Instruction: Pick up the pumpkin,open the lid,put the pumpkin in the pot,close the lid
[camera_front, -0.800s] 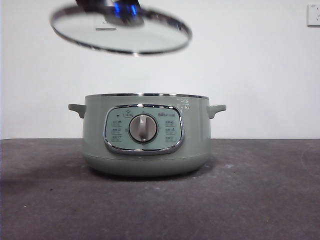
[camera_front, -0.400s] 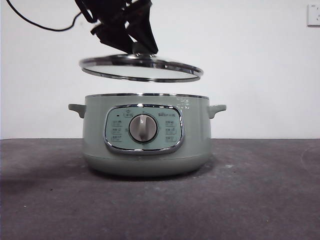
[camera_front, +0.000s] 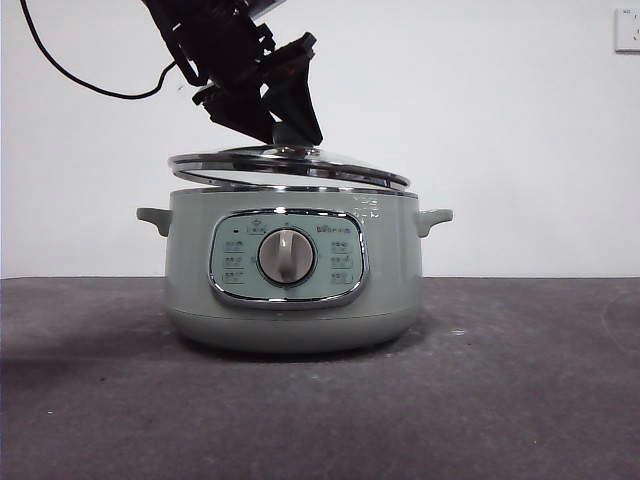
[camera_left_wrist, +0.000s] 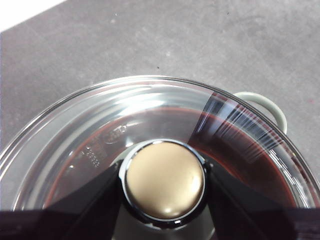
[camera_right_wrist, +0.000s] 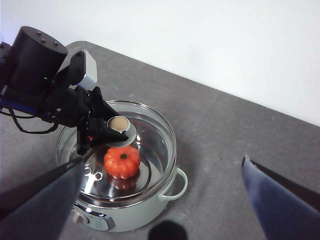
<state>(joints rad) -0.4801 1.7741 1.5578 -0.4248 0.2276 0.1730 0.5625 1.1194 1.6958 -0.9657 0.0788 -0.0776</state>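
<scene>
The sage-green pot (camera_front: 290, 300) stands mid-table. The glass lid (camera_front: 290, 165) lies slightly tilted just over its rim, its right edge at the rim and its left edge a little higher. My left gripper (camera_front: 285, 125) comes down from the upper left, shut on the lid's knob (camera_left_wrist: 165, 180). In the right wrist view the orange pumpkin (camera_right_wrist: 121, 161) shows inside the pot (camera_right_wrist: 150, 210) through the lid (camera_right_wrist: 155, 135). My right gripper (camera_right_wrist: 162, 161) hovers high above the pot, open and holding nothing.
The dark grey table (camera_front: 500, 400) stretches around the pot, with a white wall behind. A wall socket (camera_front: 627, 30) sits at the top right. A black cable (camera_front: 90, 85) trails from the left arm. One pot handle (camera_left_wrist: 270, 102) sticks out past the lid.
My left gripper has brought the lid down and to the right, from high at the upper left to just over the pot's rim. The lid is still slightly tilted.
</scene>
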